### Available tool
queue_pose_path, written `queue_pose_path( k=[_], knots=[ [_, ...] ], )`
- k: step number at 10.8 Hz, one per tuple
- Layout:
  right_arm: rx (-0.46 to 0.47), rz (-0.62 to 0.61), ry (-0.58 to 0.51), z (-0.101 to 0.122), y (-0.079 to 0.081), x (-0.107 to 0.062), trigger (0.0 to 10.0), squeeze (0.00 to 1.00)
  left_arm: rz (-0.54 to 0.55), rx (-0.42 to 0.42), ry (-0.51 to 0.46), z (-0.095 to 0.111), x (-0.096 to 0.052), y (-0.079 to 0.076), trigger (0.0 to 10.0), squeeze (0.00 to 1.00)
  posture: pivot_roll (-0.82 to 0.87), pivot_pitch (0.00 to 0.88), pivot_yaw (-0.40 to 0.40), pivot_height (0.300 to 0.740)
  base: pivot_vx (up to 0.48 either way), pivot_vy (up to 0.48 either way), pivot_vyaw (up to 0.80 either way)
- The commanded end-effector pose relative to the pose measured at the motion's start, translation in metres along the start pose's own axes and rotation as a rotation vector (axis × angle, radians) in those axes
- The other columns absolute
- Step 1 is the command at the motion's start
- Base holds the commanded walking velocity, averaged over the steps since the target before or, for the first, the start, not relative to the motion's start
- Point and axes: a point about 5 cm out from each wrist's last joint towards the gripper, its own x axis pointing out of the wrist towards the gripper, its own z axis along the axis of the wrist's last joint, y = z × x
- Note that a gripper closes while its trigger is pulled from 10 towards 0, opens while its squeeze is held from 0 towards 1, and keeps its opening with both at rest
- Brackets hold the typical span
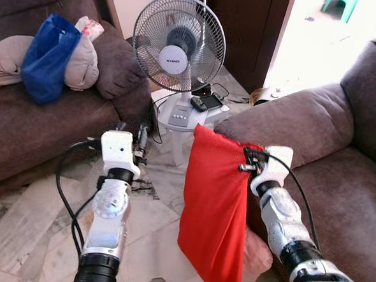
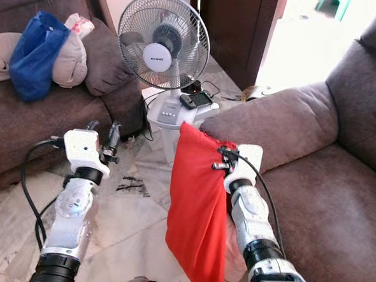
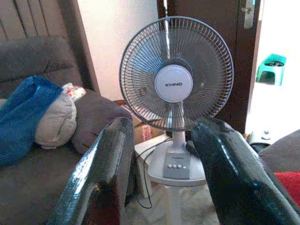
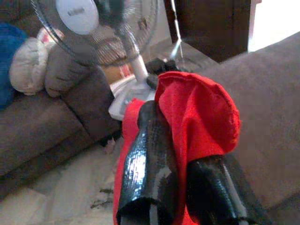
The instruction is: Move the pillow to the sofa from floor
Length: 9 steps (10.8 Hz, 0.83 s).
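Right wrist view first: the right claw [image 4: 180,154] is clenched on the red pillow [image 1: 214,209], its two black fingers [image 4: 147,159] pinching a bunched fold near the pillow's top edge. From the head cameras, the pillow hangs free with its long axis running straight down below the right claw, its lower end dangling above the marble floor [image 1: 33,227] and just beside the front of the near sofa [image 1: 344,189]. That sofa's seat lies to the right of the pillow, its armrest [image 1: 282,119] just beyond the claw, so the carry looks like a short swing rightward and over, and the right arm is plainly the nearer one for it. Over on the other side the left claw [image 1: 143,140] is released, fingers spread and holding nothing, aimed at the standing fan [image 1: 179,42] on its small white table [image 1: 190,118]. Farther back, a second sofa [image 1: 53,124] carries a blue bag [image 1: 45,57] draped on a beige cushion [image 1: 7,59].
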Motion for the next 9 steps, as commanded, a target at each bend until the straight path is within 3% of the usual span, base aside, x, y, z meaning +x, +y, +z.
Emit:
queue_pose_path(
  k=[1, 4, 5, 6, 7, 8, 9],
  knots=[
    [-0.032, 0.055, -0.217, 0.055, 0.010, 0.017, 10.0, 0.00, 0.006, 0.000, -0.026, 0.007, 0.004, 0.001, 10.0, 0.00, 0.13, 0.000, -0.044, 0.740, 0.000, 0.000, 0.00],
    [-0.001, 0.173, -0.277, 0.079, 0.031, 0.026, 10.0, 0.00, 0.011, 0.005, -0.035, 0.009, 0.007, 0.003, 10.0, 0.00, 0.14, 0.000, -0.045, 0.740, 0.000, 0.000, 0.00],
    [0.124, 0.313, -0.304, 0.094, 0.046, 0.027, 10.0, 0.00, 0.017, 0.008, -0.038, 0.010, 0.007, 0.005, 10.0, 0.00, 0.14, 0.000, -0.046, 0.740, 0.000, 0.000, 0.00],
    [0.162, 0.442, -0.338, 0.109, 0.061, 0.025, 10.0, 0.00, 0.020, 0.013, -0.038, 0.010, 0.007, 0.007, 10.0, 0.00, 0.14, 0.000, -0.048, 0.740, 0.000, 0.000, 0.00],
    [0.215, 0.522, -0.367, 0.120, 0.073, 0.022, 10.0, 0.00, 0.025, 0.018, -0.038, 0.010, 0.007, 0.009, 10.0, 0.00, 0.14, 0.000, -0.049, 0.740, 0.000, 0.000, 0.00],
    [0.372, 0.573, -0.406, 0.132, 0.082, 0.018, 10.0, 0.00, 0.032, 0.026, -0.035, 0.010, 0.007, 0.011, 10.0, 0.00, 0.14, 0.000, -0.047, 0.740, 0.000, 0.000, 0.00],
    [0.418, 0.624, -0.421, 0.138, 0.087, 0.015, 10.0, 0.00, 0.032, 0.025, -0.036, 0.010, 0.007, 0.011, 10.0, 0.00, 0.14, 0.000, -0.047, 0.740, 0.000, 0.000, 0.00]
  ],
)
